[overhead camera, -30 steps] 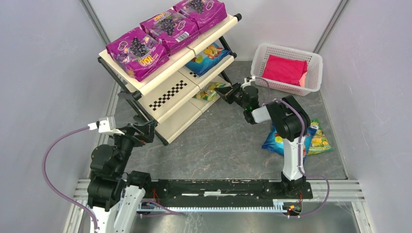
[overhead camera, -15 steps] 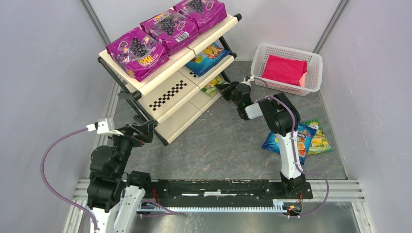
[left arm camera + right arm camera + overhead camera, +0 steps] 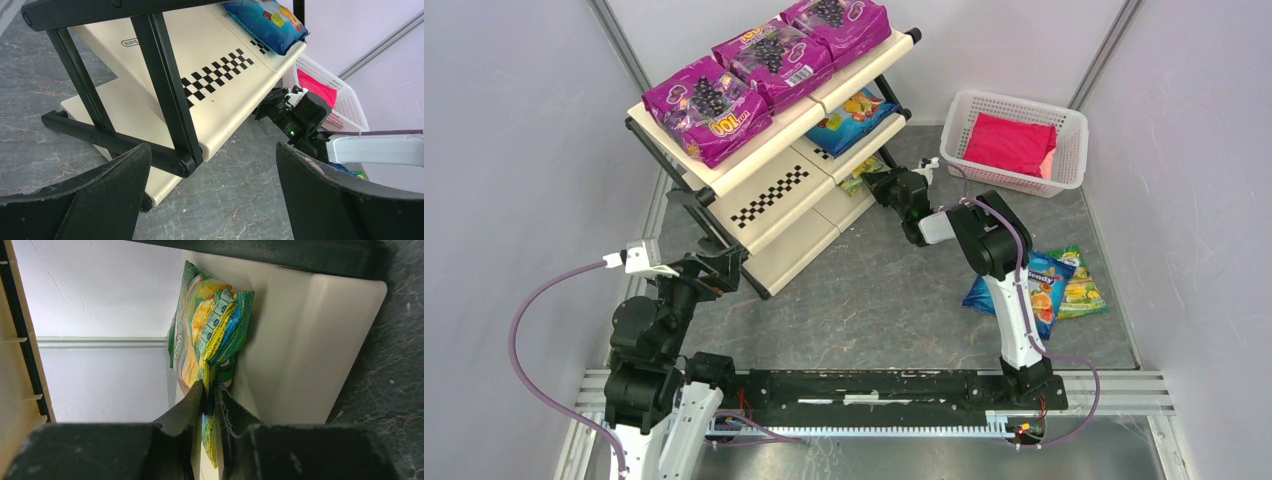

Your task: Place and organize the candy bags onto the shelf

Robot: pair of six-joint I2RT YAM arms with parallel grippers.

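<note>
The cream shelf (image 3: 769, 195) stands at the back left. Three magenta grape bags (image 3: 769, 55) lie on its top tier and a blue bag (image 3: 849, 115) on the middle tier, also in the left wrist view (image 3: 265, 22). My right gripper (image 3: 882, 185) is shut on a green-yellow candy bag (image 3: 210, 335) and holds it on the lowest tier (image 3: 300, 350); from above the bag (image 3: 859, 175) peeks out under the middle tier. A blue bag (image 3: 1034, 290) and a green-yellow bag (image 3: 1082, 290) lie on the floor at the right. My left gripper (image 3: 212, 195) is open and empty by the shelf's front leg (image 3: 170, 100).
A white perforated basket (image 3: 1019, 105) with a plain pink-red bundle (image 3: 1009, 145) stands at the back right. The right arm (image 3: 994, 240) stretches across the floor between the shelf and the floor bags. Grey walls close in on both sides.
My right gripper has moved left and back toward the shelf, carrying the green-yellow bag further under the middle tier onto the lowest tier. The left arm has not moved.
</note>
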